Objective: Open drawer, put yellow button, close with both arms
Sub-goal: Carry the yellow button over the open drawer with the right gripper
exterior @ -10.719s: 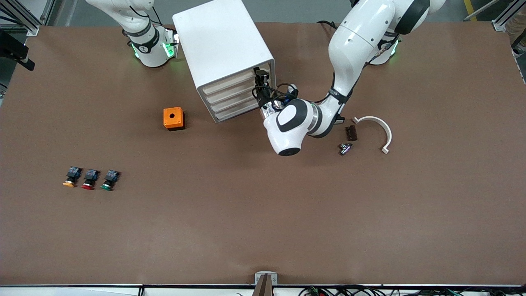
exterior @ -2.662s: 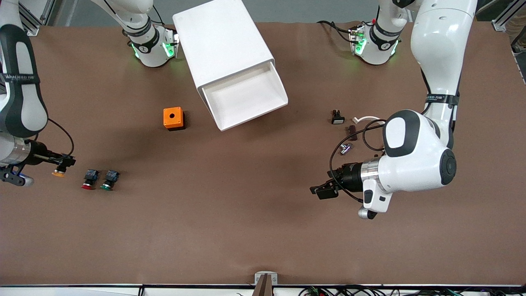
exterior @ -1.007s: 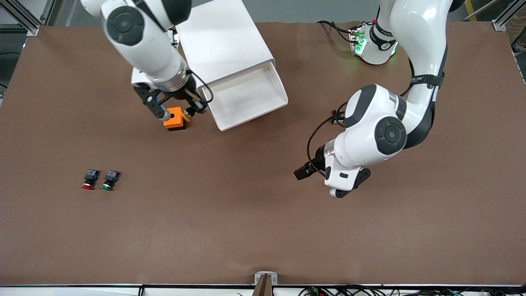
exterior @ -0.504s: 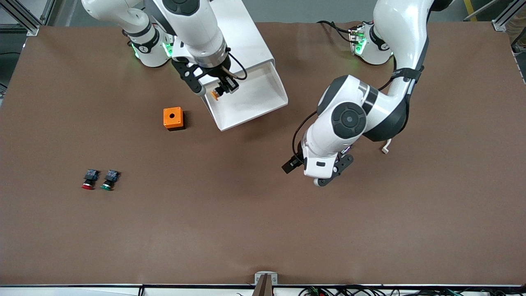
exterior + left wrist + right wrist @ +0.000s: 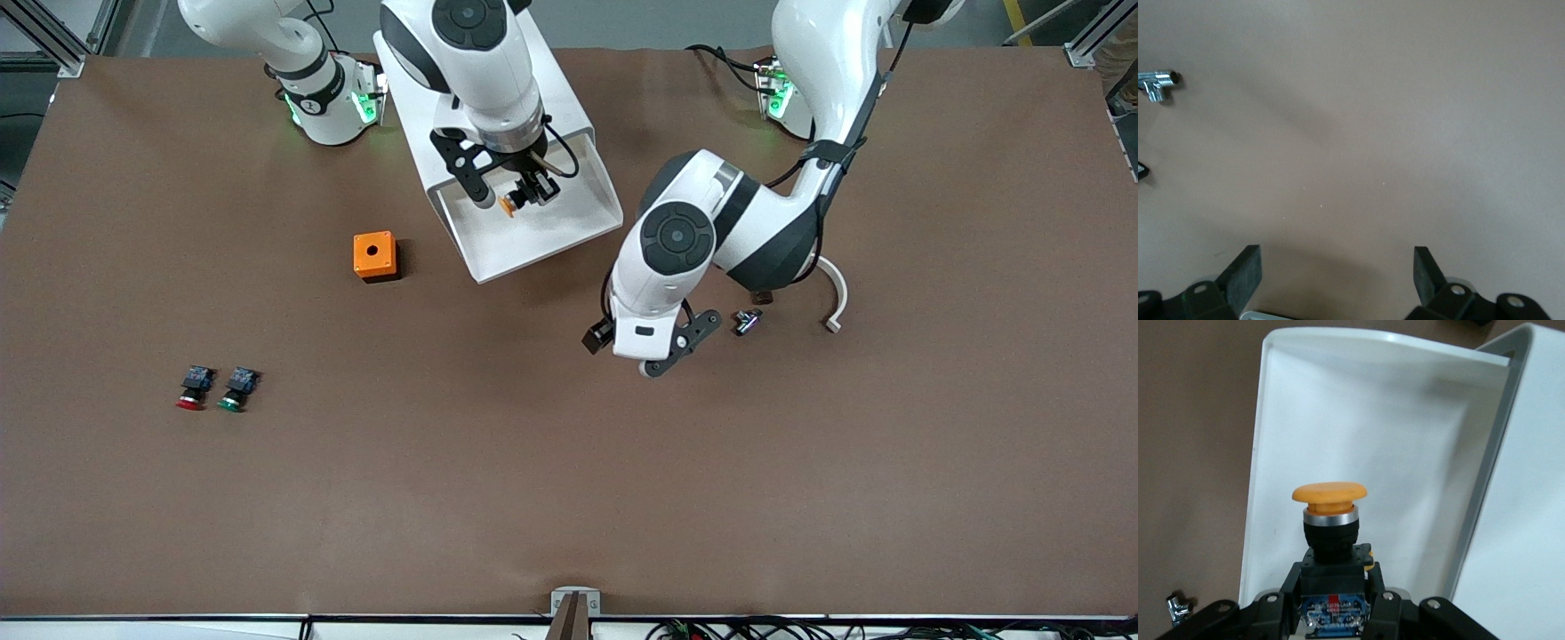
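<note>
The drawer [image 5: 569, 229] stands pulled out of the top of the white cabinet [image 5: 422, 124], a shallow white tray [image 5: 1405, 440] with nothing lying in it. My right gripper [image 5: 526, 193] hangs over the tray and is shut on the black-and-blue body of the yellow button [image 5: 508, 205]. The orange-yellow cap [image 5: 1329, 495] points away from the gripper [image 5: 1331, 587], over the tray floor. My left gripper [image 5: 597, 339] is over bare table, nearer the front camera than the drawer's front. It is open [image 5: 1337, 270] with nothing between its fingers [image 5: 1248, 273].
An orange box [image 5: 374, 255] sits beside the drawer toward the right arm's end. A red button [image 5: 190, 388] and a green button [image 5: 236, 389] lie nearer the front camera. A metal fitting [image 5: 746, 321] and a white curved piece [image 5: 836, 298] lie by the left arm.
My right gripper has carried the yellow button from beside the red and green buttons to over the open drawer. The left arm has moved away from the drawer, its gripper now open.
</note>
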